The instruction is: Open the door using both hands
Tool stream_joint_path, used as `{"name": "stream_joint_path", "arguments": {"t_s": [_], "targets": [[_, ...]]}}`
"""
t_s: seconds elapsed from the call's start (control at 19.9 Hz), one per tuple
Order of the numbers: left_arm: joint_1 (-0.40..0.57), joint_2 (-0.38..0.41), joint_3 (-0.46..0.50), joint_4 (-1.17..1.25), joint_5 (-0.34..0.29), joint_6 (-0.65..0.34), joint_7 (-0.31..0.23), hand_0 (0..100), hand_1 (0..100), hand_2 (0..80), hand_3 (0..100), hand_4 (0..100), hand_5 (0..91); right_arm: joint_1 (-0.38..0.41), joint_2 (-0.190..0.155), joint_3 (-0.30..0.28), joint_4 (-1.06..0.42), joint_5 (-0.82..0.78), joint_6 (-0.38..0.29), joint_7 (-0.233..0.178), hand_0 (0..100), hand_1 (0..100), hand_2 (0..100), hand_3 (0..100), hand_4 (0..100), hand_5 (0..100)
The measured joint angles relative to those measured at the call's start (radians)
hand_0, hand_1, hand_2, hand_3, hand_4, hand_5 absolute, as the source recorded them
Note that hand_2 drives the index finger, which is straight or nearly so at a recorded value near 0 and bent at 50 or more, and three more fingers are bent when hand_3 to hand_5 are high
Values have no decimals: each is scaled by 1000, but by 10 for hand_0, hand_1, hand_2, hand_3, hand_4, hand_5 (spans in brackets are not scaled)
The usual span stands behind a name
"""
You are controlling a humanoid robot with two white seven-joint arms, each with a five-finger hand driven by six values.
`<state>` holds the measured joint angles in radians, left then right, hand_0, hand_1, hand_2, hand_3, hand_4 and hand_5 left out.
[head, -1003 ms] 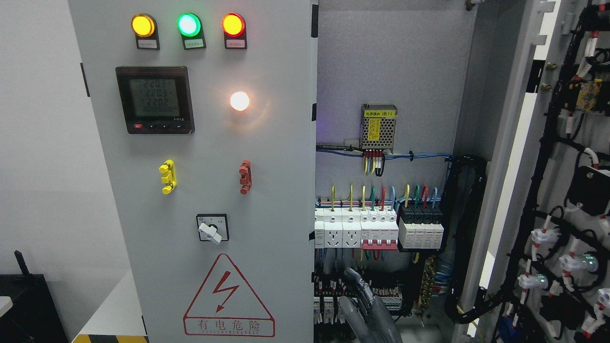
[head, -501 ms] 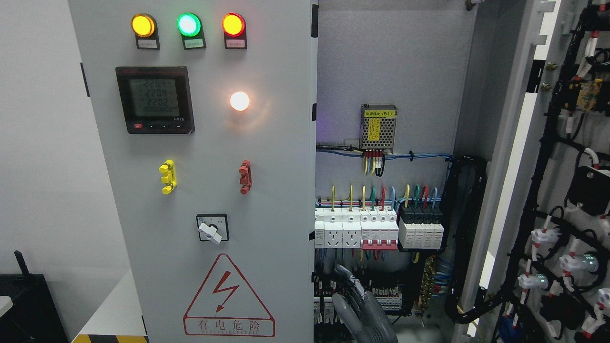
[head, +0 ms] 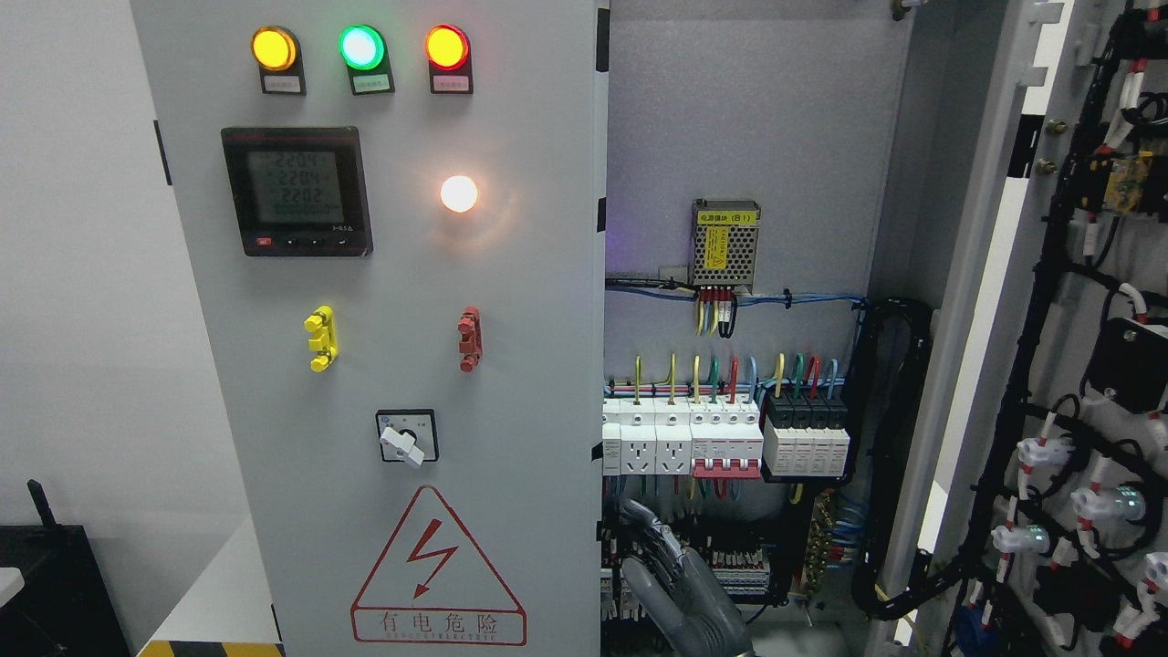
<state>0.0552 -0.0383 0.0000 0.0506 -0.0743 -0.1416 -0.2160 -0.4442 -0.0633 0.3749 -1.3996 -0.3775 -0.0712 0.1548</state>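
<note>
one hand (head: 673, 589), side unclear, reaches beside the left door (head: 511, 383) edge.

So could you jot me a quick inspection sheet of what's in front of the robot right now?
Surface: nothing seen.
Job's things: left door shut, lamps lit; right door swung wide open.
Clutter: black box at lower left.
Hands: one grey hand low at the cabinet opening, beside the left door's edge, fingers extended; which arm, cannot tell.
Cables: coloured wires above the breakers.
Surroundings: white wall at left.
</note>
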Motion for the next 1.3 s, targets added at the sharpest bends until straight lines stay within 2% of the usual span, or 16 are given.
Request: {"name": "stream_joint_path", "arguments": {"t_s": [0.35,0.6,1.0,1.3], "targets": [[0,0,0,0,0,0,0,120,389,0,0,0,0,-6,-3,3,8,-32,5,14,120,389,0,0,0,0],[0,0,0,0,0,0,0,120,389,0,0,0,0,-9,-8,8,20,-39,25,91,120,389,0,0,0,0],[0,0,0,0,0,0,0,120,389,0,0,0,0,-41,-16,9,59,-44,30,128,120,389,0,0,0,0],[0,0,0,0,0,0,0,120,389,0,0,0,0,-59,-19,6,81,-46,30,174,120,389,0,0,0,0]]}}
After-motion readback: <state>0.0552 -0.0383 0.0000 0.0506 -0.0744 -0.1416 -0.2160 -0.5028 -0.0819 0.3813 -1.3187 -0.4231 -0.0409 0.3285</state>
